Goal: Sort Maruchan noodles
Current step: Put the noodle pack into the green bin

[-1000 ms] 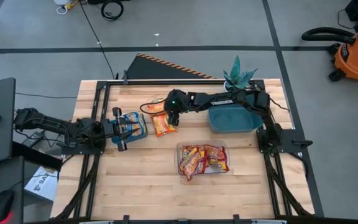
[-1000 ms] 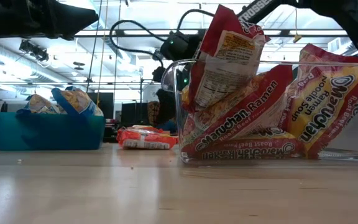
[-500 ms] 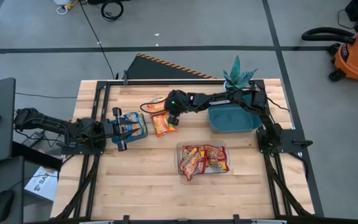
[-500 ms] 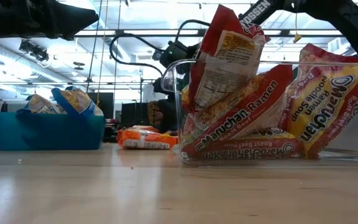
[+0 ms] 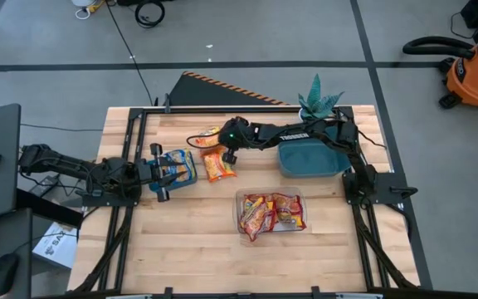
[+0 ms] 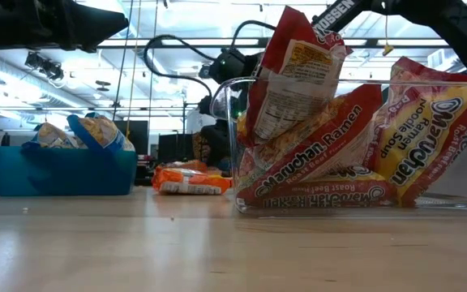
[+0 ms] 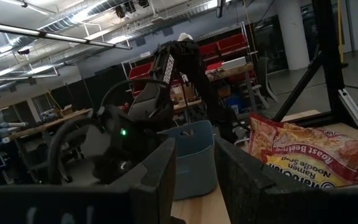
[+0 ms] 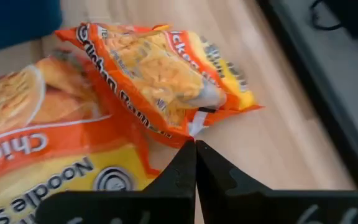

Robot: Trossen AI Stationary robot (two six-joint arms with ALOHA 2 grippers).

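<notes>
Robotics lab in an industrial workshop hall

A wooden worktop [image 5: 189, 249] on a black frame stands on grey concrete floor [image 5: 247, 33] marked with dark lines; an orange shop vacuum [image 5: 474, 71] and loose cables [image 5: 148, 12] lie around, while ceiling strip lights [image 6: 177, 49], exposed ducting [image 7: 73, 22] and racks of red bins [image 7: 229, 45] fill the hall behind.

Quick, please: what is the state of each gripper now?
Left gripper: open, empty, above the blue packets.
Right gripper: shut on the edge of an orange packet.
</notes>
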